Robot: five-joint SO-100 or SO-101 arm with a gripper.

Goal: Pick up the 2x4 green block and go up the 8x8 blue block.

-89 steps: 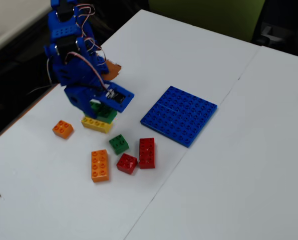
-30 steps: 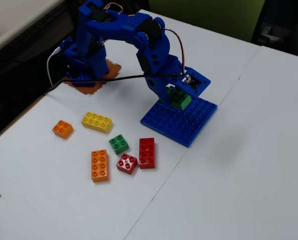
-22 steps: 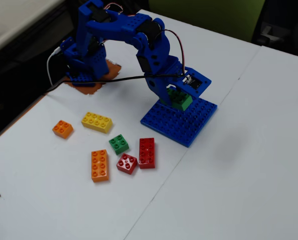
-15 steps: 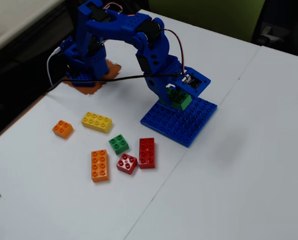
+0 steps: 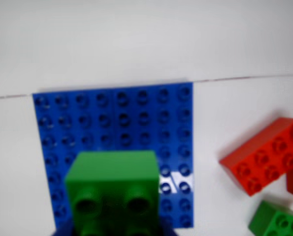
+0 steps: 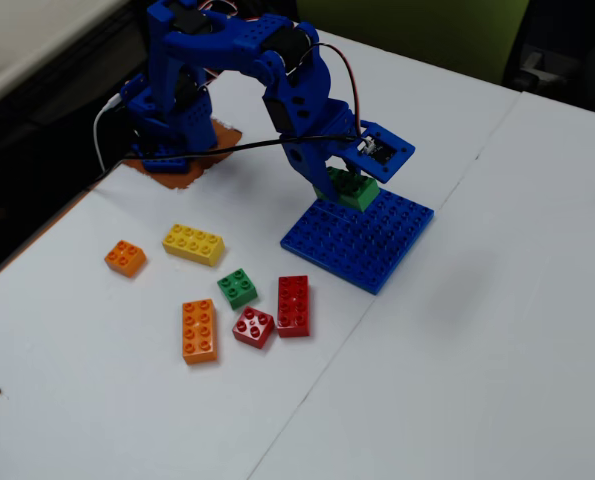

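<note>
I have the 2x4 green block [image 6: 348,189] clenched in the fingers [image 6: 343,186], held over the far corner region of the 8x8 blue block [image 6: 372,243]; in the wrist view the green block [image 5: 113,194] hangs above the plate's [image 5: 116,123] near studs. Whether it touches the plate I cannot tell. I judge the carry done and placement in hand: next I must lower straight, line studs up, press, then release. Loose bricks, red [image 6: 293,304] and small green [image 6: 237,288], lie on the bench [image 6: 477,350].
</note>
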